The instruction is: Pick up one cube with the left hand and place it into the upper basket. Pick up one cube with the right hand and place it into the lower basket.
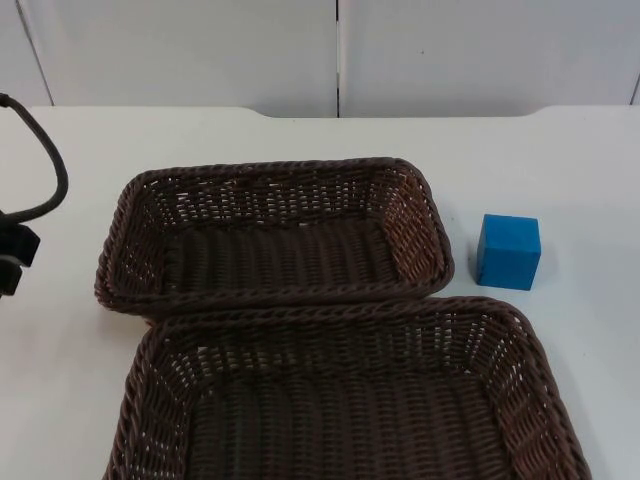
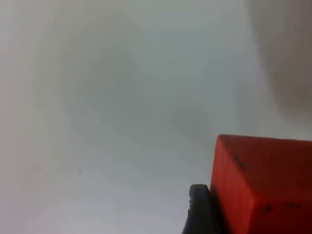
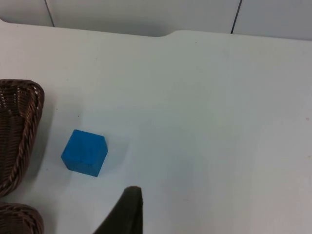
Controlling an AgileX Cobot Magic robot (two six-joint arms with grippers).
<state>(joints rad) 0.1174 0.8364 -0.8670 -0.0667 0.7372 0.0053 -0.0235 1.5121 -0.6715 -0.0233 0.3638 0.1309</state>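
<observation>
A red cube (image 2: 263,165) sits close up in the left wrist view with a black fingertip (image 2: 197,212) pressed against its side. My left gripper (image 2: 253,219) is shut on it over bare white table, out beyond the left side of the baskets. A blue cube (image 1: 508,251) rests on the table just right of the upper basket (image 1: 120,250); it is also seen as the blue cube (image 3: 84,152) from the right wrist. My right gripper (image 3: 127,214) hangs above the table, a little back from the blue cube and apart from it. The lower basket (image 1: 150,370) holds nothing.
The two brown wicker baskets lie one behind the other, rims touching, and both are empty. The upper basket's corner (image 3: 22,126) lies beside the blue cube. A grey partition wall (image 1: 340,50) closes the table's far edge. Part of the left arm (image 1: 12,255) reaches in at the left.
</observation>
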